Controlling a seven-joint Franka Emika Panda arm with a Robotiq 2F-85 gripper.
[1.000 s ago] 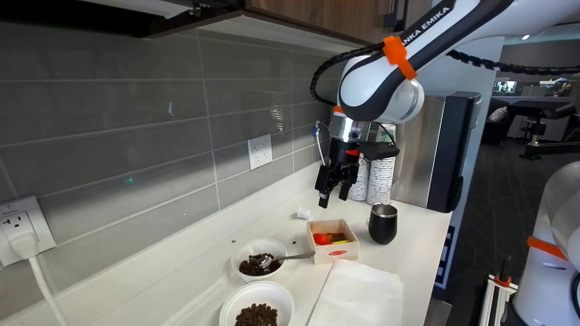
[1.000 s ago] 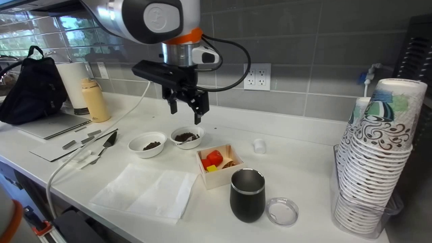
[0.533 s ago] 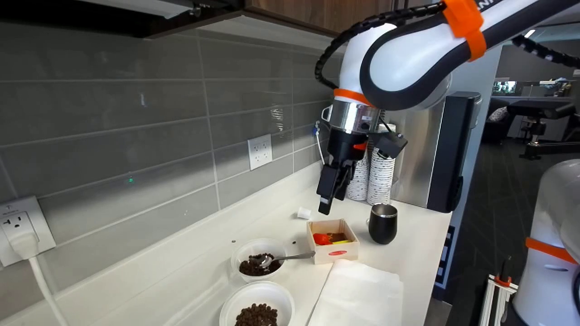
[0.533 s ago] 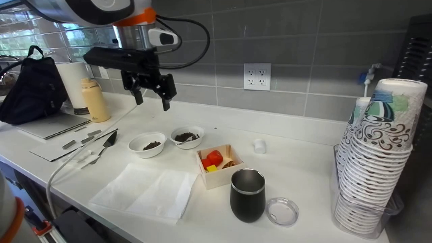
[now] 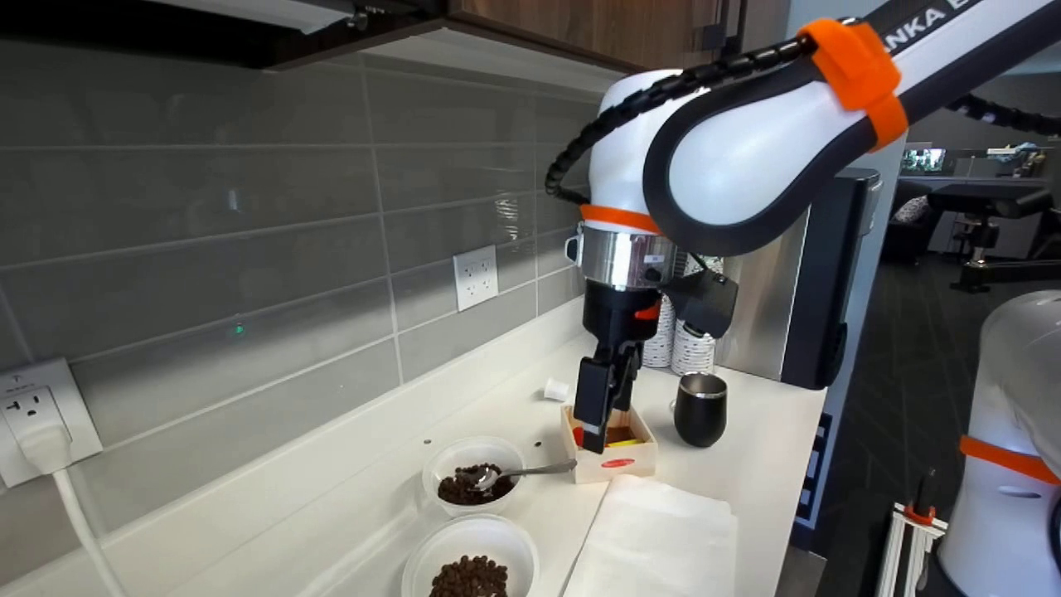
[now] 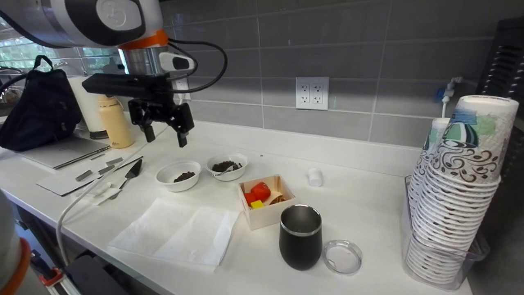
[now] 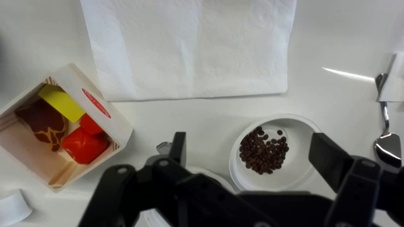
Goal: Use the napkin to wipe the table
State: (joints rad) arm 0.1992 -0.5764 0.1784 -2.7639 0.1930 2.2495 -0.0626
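Observation:
The napkin [image 6: 176, 233] is a flat, creased white sheet lying on the off-white table [image 6: 368, 205]. It also shows in an exterior view [image 5: 663, 539] and at the top of the wrist view [image 7: 195, 50]. My gripper [image 6: 166, 138] is open and empty, pointing down above the table. It hangs behind the napkin, on the wall side, apart from it. In the wrist view the gripper's [image 7: 251, 149] fingers stand wide apart above a white bowl, with the napkin beyond their tips.
Two white bowls [image 6: 179, 176] [image 6: 227, 167] hold dark beans, one with a spoon. A small wooden tray [image 6: 266, 217] with toy food sits beside the napkin. A black tumbler [image 6: 300, 241], clear lid [image 6: 342, 257] and stacked cups [image 6: 446, 213] stand further along. A white cord [image 6: 67, 205] crosses the table.
My open gripper has moved along the table from near the tray side toward the bowls and backpack end, rising slightly and then coming back down to about the same height. The napkin has not moved.

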